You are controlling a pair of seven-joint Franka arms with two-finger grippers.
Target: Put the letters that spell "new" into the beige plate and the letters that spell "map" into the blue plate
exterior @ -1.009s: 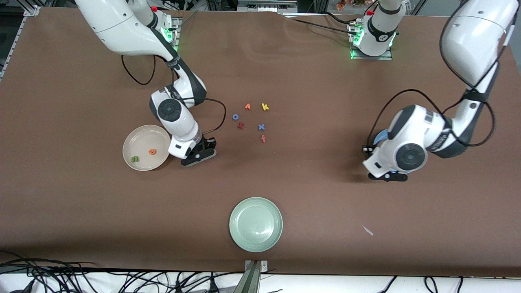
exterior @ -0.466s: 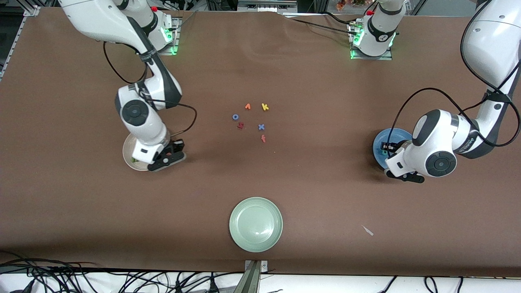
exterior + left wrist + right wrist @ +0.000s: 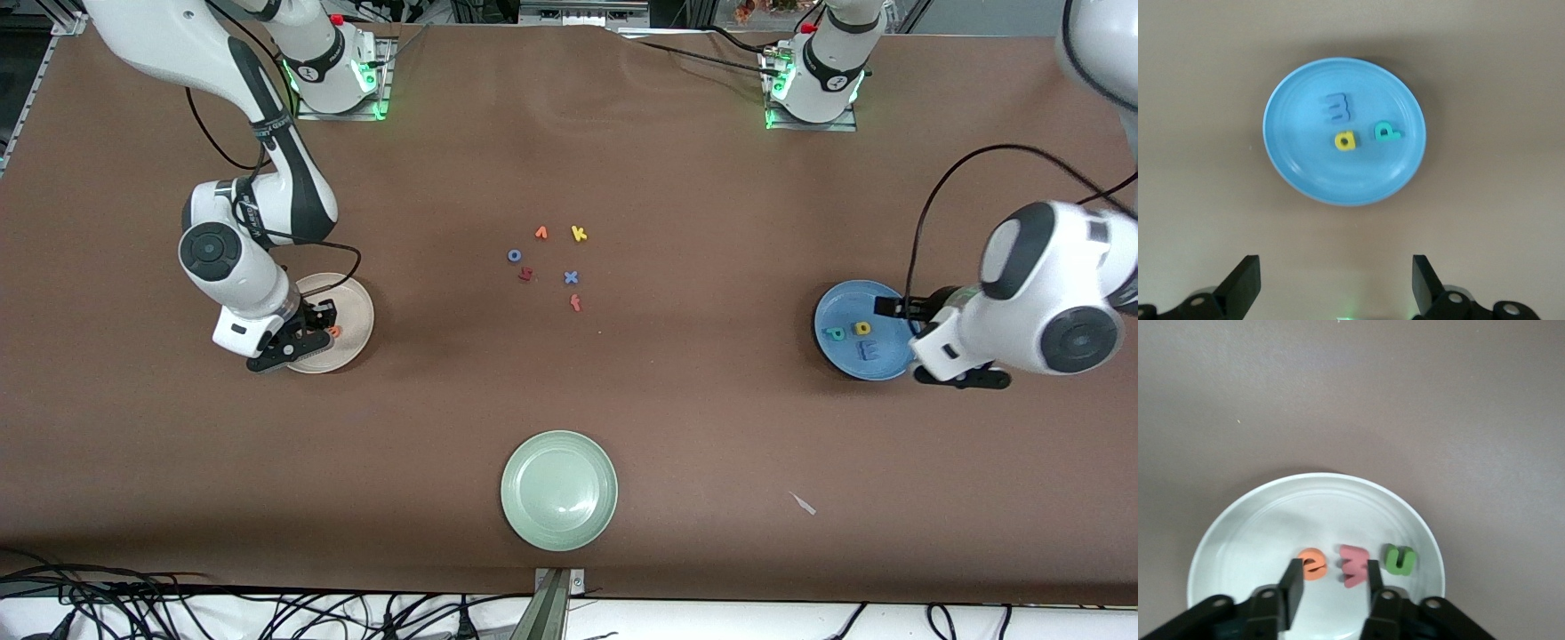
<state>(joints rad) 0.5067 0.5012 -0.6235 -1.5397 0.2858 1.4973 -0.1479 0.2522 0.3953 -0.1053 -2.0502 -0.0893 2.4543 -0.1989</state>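
Right gripper [image 3: 1331, 587]: jaws part open, straddling pink w [image 3: 1355, 565] inside beige plate [image 3: 1238, 540], grip looks loosened.
Left gripper [image 3: 1335, 283]: wide open, empty, above table beside blue plate [image 3: 1298, 173]; m, a, p lie inside.

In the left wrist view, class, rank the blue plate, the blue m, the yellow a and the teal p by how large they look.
1. The blue plate, by far the largest.
2. The blue m.
3. The teal p and the yellow a look about alike, so I won't rank them.
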